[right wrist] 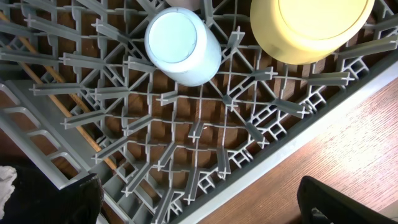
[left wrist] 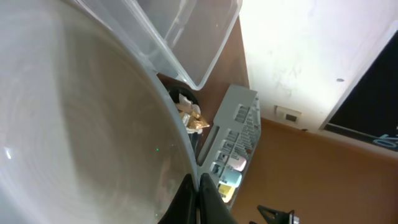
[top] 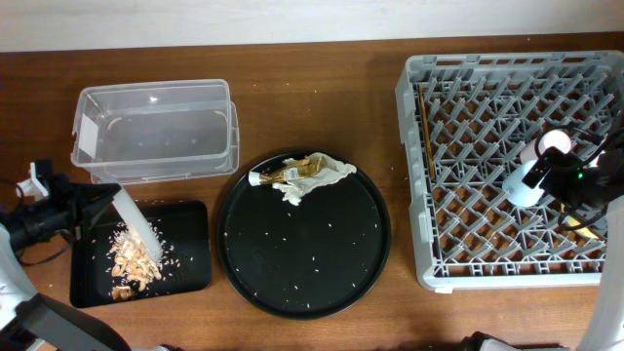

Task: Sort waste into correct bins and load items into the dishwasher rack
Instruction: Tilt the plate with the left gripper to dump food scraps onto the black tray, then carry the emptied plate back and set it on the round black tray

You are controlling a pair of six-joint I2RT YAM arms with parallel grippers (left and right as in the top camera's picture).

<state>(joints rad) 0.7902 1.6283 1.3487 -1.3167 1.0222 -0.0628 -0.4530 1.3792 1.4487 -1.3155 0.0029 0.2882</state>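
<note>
Overhead view: plate tipped over the scraps bin, rack partly loaded.

Left gripper (top: 99, 198) is clamped tight on the rim of the pale grey plate (top: 134, 222), which is held steeply tilted above the flat black tray (top: 190, 244) — presumably so food scraps (top: 132, 261) slide onto it. Right gripper (right wrist: 199, 186) is spread wide and empty over the dishwasher rack (top: 414, 195), near the light-blue cup (right wrist: 182, 45), apparently mouth-down to drain, and the yellow bowl (right wrist: 311, 25). Chopsticks (top: 426, 127) lie along the rack's left side. Napkin (top: 292, 190) and wrapper (top: 297, 173) lie unsorted on the round black tray (top: 302, 273).
</note>
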